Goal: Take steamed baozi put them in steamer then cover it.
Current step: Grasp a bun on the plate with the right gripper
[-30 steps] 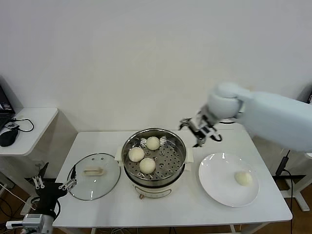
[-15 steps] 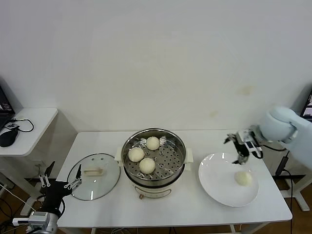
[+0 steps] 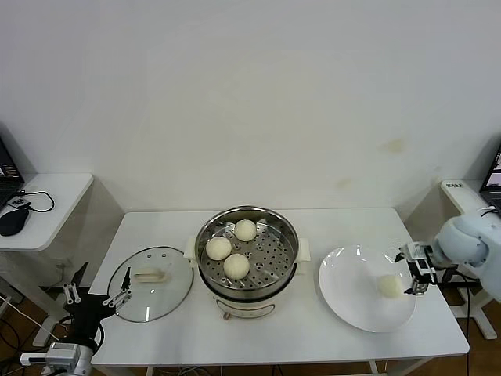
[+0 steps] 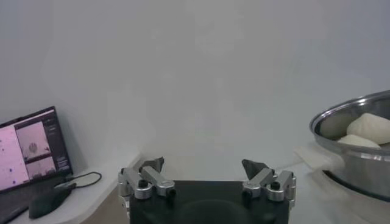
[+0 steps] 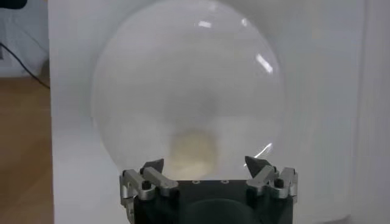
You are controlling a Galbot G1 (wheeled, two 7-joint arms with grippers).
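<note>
Swinging over from beside the steamer (image 3: pixel 247 251) at frame centre, the right tool (image 3: pixel 413 272) now hangs at the right edge of the head view, fingers spread wide and empty, just beside the last baozi (image 3: pixel 389 286) on the white plate (image 3: pixel 352 294). To my eye that marks the start of the fourth pickup; three buns (image 3: pixel 235 265) already sit on the perforated floor of the steamer.

Nearest, in the lower left corner, the left tool (image 3: pixel 95 299) waits off the counter's (image 3: pixel 274 333) front edge, also wide and holding nothing. Just beyond it the glass cover (image 3: pixel 151 283) lies flat on the counter, left of the steamer, not yet used.

The counter is plain white. Farther back stands a bare white wall, with a small side desk (image 3: pixel 55 200) at the left carrying a dark mouse (image 3: pixel 12 222) and cable.
</note>
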